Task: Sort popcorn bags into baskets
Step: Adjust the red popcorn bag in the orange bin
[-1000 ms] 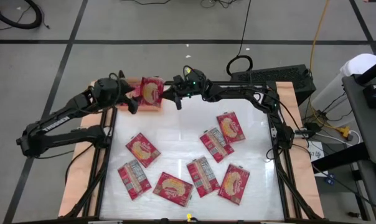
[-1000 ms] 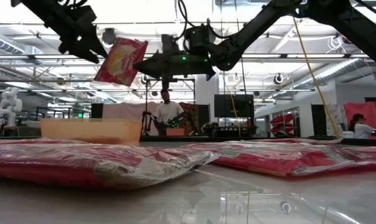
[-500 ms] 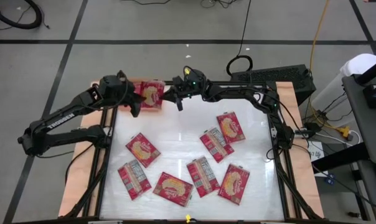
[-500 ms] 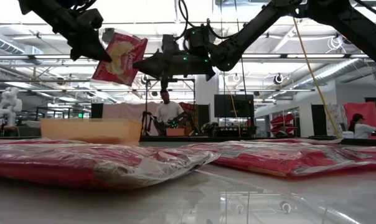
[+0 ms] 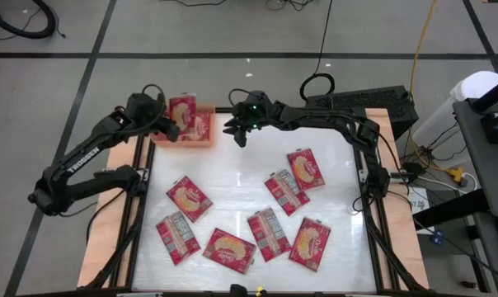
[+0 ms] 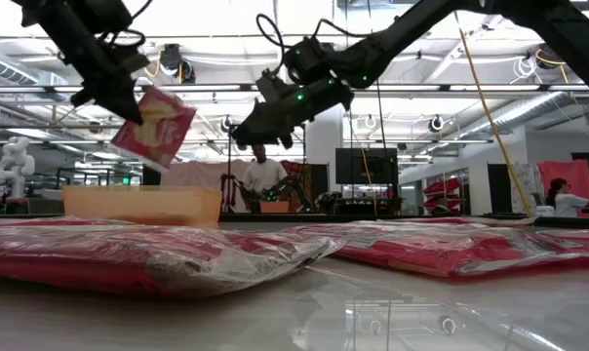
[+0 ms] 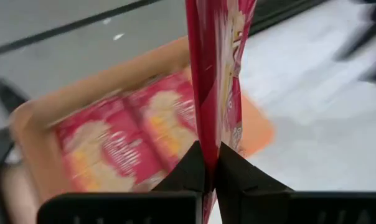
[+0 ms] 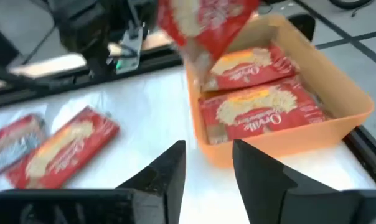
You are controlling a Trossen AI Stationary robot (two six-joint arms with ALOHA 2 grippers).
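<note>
One popcorn bag (image 5: 180, 113) pinched edge-on in left gripper (image 7: 210, 163), above orange basket (image 5: 202, 141). Could land crooked. Right gripper (image 8: 206, 163) partly open, empty.

The setting is a robotics lab: an open industrial hall with exposed ceiling trusses (image 6: 441, 93), a white humanoid robot (image 6: 12, 164), and seated people at workstations (image 6: 263, 180).

Bright overhead light; wrist views blurred (motion).
</note>
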